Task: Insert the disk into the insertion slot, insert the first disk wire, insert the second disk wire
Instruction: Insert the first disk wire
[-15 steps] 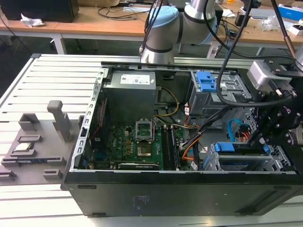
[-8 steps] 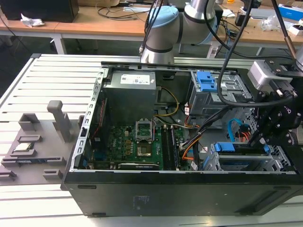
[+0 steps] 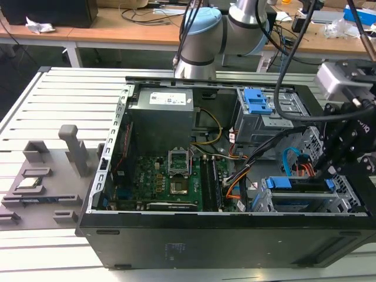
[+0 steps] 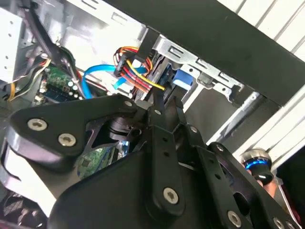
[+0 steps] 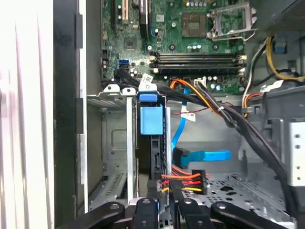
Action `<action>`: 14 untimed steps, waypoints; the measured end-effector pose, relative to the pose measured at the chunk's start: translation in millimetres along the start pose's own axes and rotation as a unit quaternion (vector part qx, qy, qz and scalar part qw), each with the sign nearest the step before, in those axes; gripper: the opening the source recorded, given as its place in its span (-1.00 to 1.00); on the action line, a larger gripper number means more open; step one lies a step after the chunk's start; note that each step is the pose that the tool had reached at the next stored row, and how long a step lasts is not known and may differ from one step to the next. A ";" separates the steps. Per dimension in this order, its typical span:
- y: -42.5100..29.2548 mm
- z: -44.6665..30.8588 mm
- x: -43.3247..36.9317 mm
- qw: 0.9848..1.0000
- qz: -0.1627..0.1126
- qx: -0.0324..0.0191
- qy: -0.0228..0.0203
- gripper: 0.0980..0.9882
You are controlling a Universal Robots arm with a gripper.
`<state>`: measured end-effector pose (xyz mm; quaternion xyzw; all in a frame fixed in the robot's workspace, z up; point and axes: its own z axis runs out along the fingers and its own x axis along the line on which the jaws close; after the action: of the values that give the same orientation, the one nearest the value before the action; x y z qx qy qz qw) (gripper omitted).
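Note:
The disk (image 3: 296,184) sits in the insertion slot (image 3: 338,202), a silver metal cage at the case's corner on the exterior view's right. In the first wrist view the disk (image 5: 152,119) stands edge-on in the cage (image 5: 114,143), blue carrier tab toward the motherboard. My gripper (image 5: 164,198) is at the disk's rear edge, shut on the end of a red, yellow and black disk wire (image 5: 183,180). The second wrist view shows the same wire (image 4: 140,76) running into the fingertips (image 4: 157,98). A blue disk wire (image 5: 205,155) hangs beside the disk, its plug close to the rear edge.
The open case (image 3: 223,241) lies on a slatted grey table (image 3: 59,100). Thick black cables (image 5: 238,124) cross above the cage. A second drive box with a blue latch (image 3: 258,103) stands farther back. The motherboard (image 3: 170,182) fills the case's middle. Grey fixtures (image 3: 41,176) lie outside the case.

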<state>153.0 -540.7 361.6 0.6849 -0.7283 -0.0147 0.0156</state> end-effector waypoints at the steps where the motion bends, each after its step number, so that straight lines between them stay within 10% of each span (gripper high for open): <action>1: 0.2 -3.4 -1.5 1.000 0.000 0.000 0.000 -0.67; 6: 1.1 -20.1 -4.6 1.000 0.000 0.000 0.000 -0.98; 14: 1.1 -21.0 -4.6 1.000 0.000 0.000 0.000 -0.98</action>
<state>153.1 -536.0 382.6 0.6849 -0.7283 -0.0147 0.0157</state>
